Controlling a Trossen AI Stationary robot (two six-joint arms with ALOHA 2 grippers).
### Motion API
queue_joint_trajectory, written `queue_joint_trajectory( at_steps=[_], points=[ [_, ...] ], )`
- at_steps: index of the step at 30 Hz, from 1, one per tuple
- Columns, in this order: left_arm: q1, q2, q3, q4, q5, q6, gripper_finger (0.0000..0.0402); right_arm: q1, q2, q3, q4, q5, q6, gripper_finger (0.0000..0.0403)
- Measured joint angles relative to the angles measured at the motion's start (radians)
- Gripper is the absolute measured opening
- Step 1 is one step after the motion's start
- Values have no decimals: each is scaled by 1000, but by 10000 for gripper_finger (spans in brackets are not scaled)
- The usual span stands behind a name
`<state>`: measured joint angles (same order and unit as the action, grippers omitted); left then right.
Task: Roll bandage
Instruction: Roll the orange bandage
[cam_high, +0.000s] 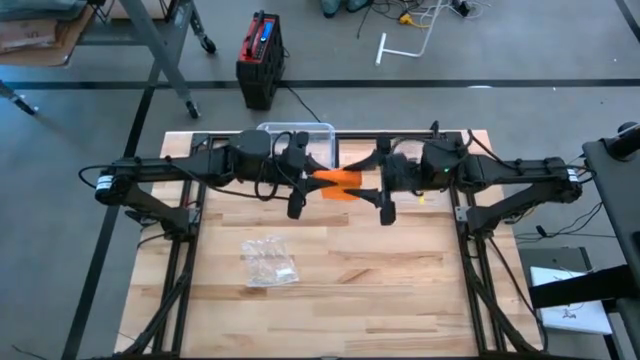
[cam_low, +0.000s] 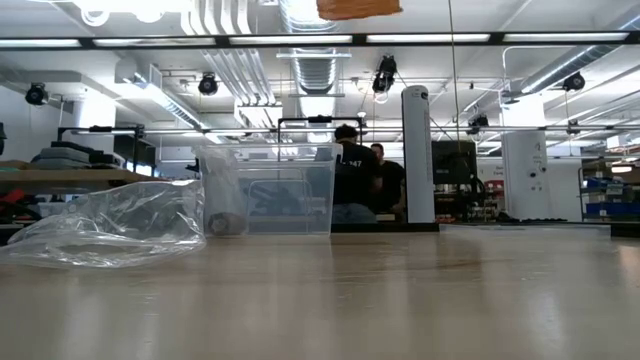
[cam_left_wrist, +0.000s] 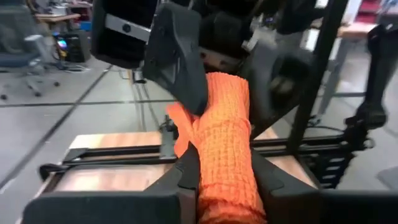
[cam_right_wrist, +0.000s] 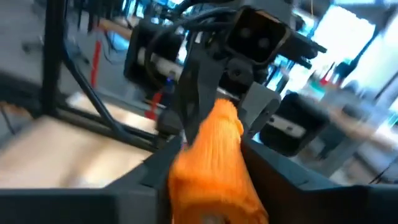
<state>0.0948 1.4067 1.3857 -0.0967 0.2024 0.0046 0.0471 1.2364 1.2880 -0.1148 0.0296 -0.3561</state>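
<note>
An orange woven bandage (cam_high: 340, 184), partly rolled into a thick roll, is held in the air between my two grippers over the table's far middle. Its lower edge shows at the top of the low view (cam_low: 358, 8). My left gripper (cam_high: 322, 180) is shut on one end of the bandage (cam_left_wrist: 225, 168). My right gripper (cam_high: 362, 187) is opening around the other end (cam_right_wrist: 211, 168). The two grippers face each other, level with the table. My left gripper pinches the roll's near end (cam_left_wrist: 217, 186) between its two fingers, coming level from the table's left. The roll reaches lengthwise away from the fingers and is lifted clear of the table. A loose flap (cam_left_wrist: 180, 127) hangs off its side. My right gripper has the roll's other end (cam_right_wrist: 205, 180) between its two open fingers, coming level from the table's right. The roll runs lengthwise away from the fingers toward the left gripper. It is lifted clear of the table.
A crumpled clear plastic bag (cam_high: 268, 262) lies on the table nearer the front left and shows in the low view (cam_low: 120, 225). A clear plastic bin (cam_high: 300, 135) stands at the far edge (cam_low: 280, 190). People stand in the room behind.
</note>
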Motion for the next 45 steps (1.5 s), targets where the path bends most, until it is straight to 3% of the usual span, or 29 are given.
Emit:
queue_joint_trajectory(
  at_steps=[3, 6, 12, 20, 27, 32, 40, 45],
  points=[
    [-8, 0, 0, -2, -56, 28, 52, -2, -10, 17, -15, -4, 179, 205],
    [-20, 0, 0, -3, -143, 63, 81, -15, -14, 29, -32, -4, 329, 245],
    [-55, 1, -1, -3, -228, 117, 101, -61, -11, 34, -99, -12, 337, 272],
    [-70, 0, -1, 22, -221, 146, 73, -73, 11, 31, -119, -11, 274, 197],
    [-76, 0, -1, 17, -218, 162, 92, -74, 17, 31, -117, -47, 191, 111],
    [-79, -21, -1, -16, -218, 115, 132, -67, 12, 30, -114, -45, -48, 57],
    [-77, -65, -1, -18, -154, -68, 233, -48, 3, 29, -118, 0, -334, 63],
    [-65, -70, 1, 16, -179, -183, 288, -32, 10, 29, -114, 34, -506, 59]
  ],
)
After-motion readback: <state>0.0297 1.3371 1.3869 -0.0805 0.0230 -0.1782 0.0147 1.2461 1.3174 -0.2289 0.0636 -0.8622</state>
